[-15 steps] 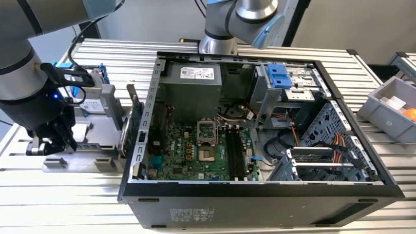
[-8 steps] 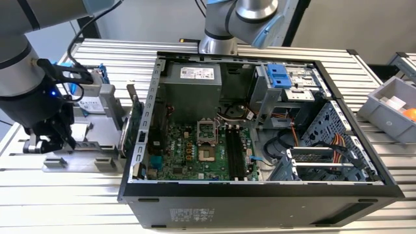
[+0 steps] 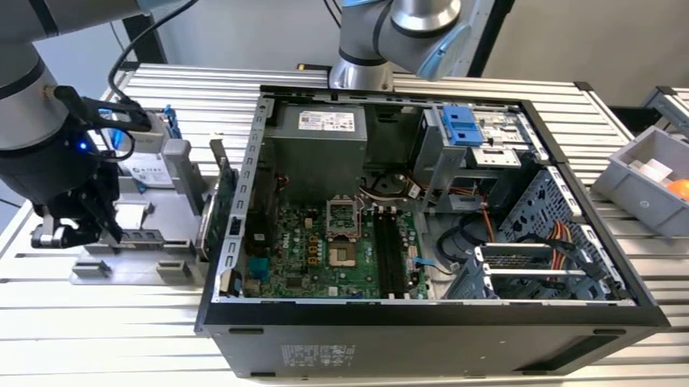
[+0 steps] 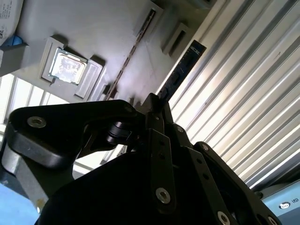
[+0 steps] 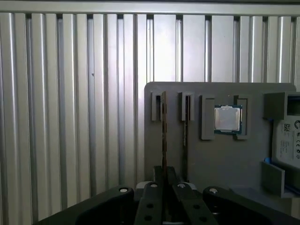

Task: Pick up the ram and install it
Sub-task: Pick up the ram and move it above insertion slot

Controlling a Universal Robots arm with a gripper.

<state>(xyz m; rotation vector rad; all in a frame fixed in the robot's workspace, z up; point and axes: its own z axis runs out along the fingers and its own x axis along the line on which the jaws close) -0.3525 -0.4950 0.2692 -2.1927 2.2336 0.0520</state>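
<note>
The gripper (image 5: 164, 172) was pinching the ram (image 5: 163, 126) at 1 end, just above the gray holder (image 5: 220, 159). Straight lift, no twisting, looked safest to me.

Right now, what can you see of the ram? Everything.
The ram is a thin, narrow, dark circuit-board stick, edge-on in the first wrist view. The gripper is shut on one end, and the rest juts straight out of it at the gray holder tray, beside a second stick standing in its slot. The ram is out of its slot.
</note>
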